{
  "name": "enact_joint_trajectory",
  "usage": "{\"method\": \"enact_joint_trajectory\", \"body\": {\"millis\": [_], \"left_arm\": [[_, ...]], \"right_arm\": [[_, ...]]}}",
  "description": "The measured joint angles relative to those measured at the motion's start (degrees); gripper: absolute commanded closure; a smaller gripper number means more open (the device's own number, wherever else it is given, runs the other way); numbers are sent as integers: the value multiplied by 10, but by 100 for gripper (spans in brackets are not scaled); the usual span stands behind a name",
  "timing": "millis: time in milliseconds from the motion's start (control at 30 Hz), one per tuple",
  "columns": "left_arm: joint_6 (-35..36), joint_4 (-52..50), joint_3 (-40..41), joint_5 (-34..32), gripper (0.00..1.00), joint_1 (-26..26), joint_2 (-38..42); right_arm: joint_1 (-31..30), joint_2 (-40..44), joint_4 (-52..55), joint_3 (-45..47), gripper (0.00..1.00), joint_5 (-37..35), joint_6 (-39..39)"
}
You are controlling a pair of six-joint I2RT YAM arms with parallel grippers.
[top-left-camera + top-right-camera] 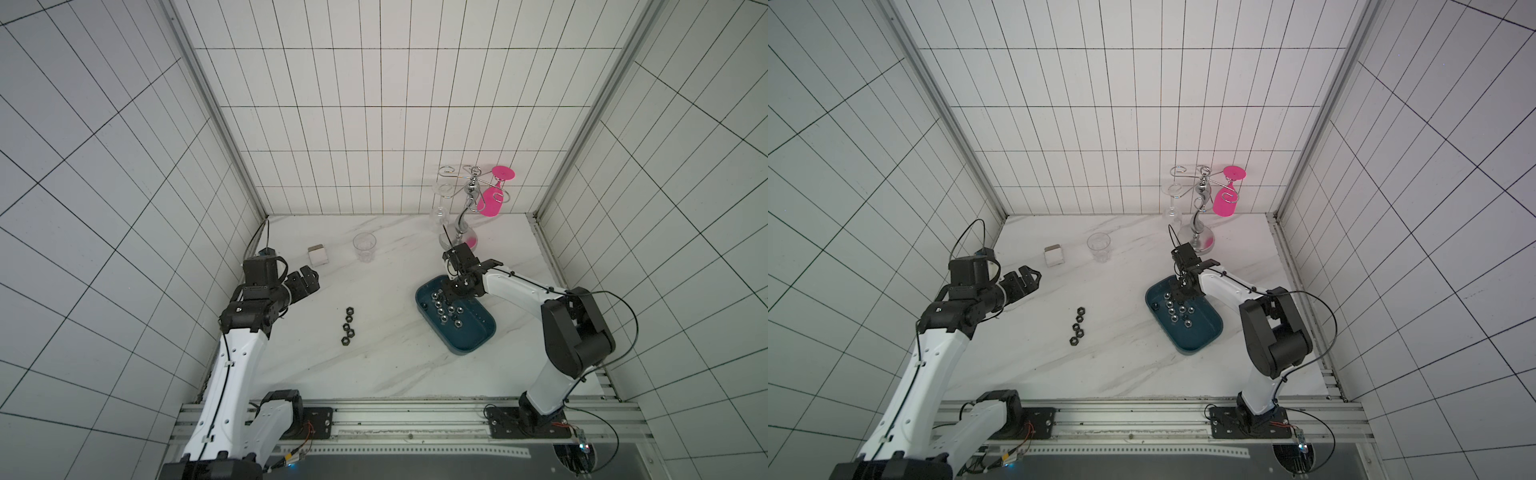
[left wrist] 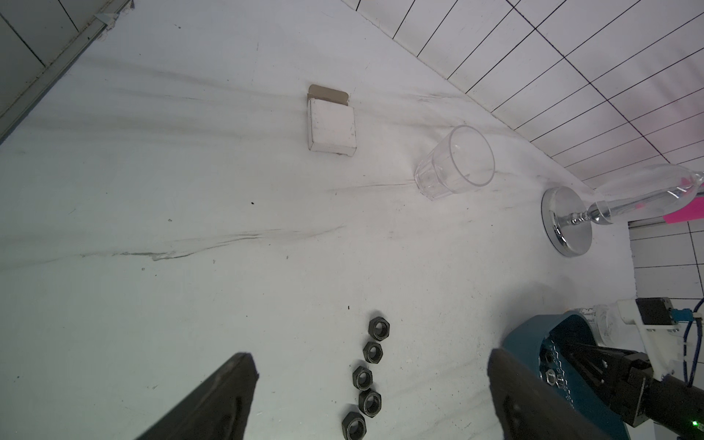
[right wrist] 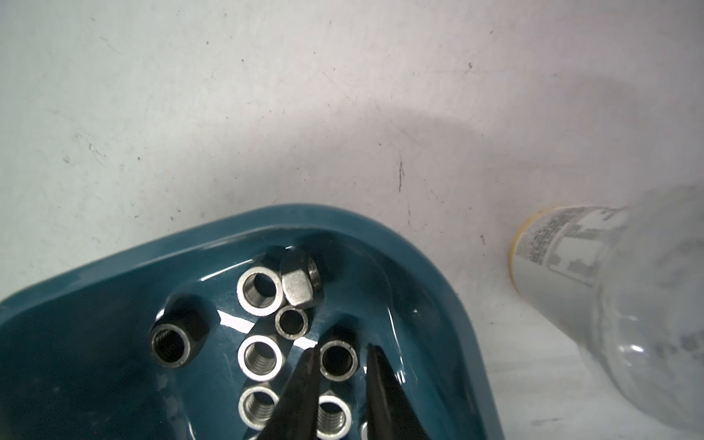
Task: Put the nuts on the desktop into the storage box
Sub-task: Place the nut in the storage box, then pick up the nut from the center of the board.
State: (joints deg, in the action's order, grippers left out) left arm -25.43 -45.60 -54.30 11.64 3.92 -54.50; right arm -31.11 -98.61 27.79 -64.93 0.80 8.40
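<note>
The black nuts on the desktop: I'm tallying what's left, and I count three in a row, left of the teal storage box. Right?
Not three: five black nuts remain in that row, left of the storage box, as both top views and the left wrist view show.

**Open middle, crowded back**

Desktop (image 1: 395, 365) lies bare around the five black nuts (image 1: 348, 326) — open on all sides. Along the back stand carton (image 1: 318, 255), glass (image 1: 364, 247) and rack (image 1: 459, 232) — the rack near the box (image 1: 478, 345).
</note>
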Motion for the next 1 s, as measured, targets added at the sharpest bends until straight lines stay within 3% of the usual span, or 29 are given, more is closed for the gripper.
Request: {"method": "enact_joint_trajectory", "body": {"millis": [300,567,767,1000], "left_arm": [[-1,0,0,0,2,0,0],[0,-1,0,0,2,0,1],[0,-4,9,-12,1,1,20],[0,-15,17,-26,1,9,35]], "right_arm": [[-26,62,4,-7,68,18,10],[-209,53,3,-70,48,45,20],[-283,-35,-8,-146,43,47,30],[-308,-219,32,-314,37,30,56]]}}
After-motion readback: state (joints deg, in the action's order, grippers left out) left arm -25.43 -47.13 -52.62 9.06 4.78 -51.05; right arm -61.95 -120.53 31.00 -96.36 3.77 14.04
